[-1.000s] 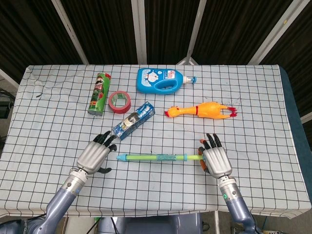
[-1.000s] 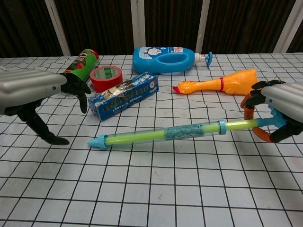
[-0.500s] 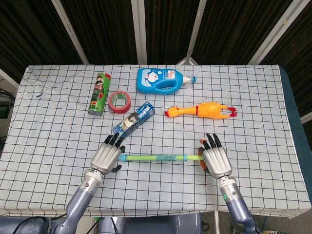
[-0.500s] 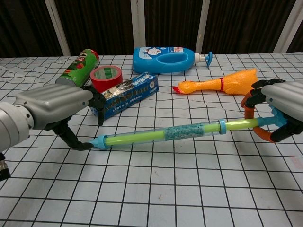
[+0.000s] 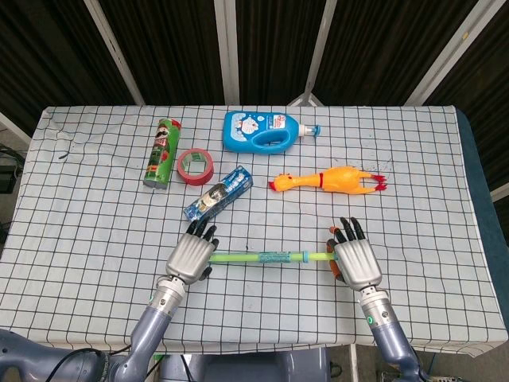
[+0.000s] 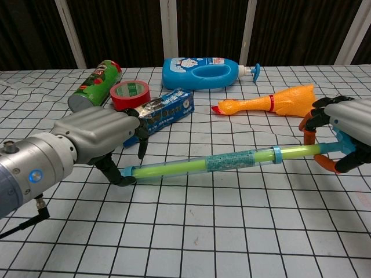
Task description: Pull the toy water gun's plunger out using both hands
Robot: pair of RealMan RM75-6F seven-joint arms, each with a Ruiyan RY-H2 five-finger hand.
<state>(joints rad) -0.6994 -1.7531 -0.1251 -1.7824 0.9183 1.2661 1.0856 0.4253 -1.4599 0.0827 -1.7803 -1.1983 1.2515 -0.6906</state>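
The toy water gun lies across the near part of the checked table, a clear tube with a green plunger rod inside and a blue tip at its left end. My left hand arches over that left tip. Its thumb touches the tip from the near side, and its fingers hang just above the tube without closing on it. My right hand grips the blue plunger handle at the right end. A short length of green rod shows between the blue collar and the handle.
Just behind my left hand lies a blue box. Further back are a red tape roll, a green can, a blue bottle and a yellow rubber chicken. The table's front edge is close behind both wrists.
My left hand has moved right from open table to the gun's left tip and now covers it. The gun has shifted slightly right. The right hand keeps its hold on the handle.
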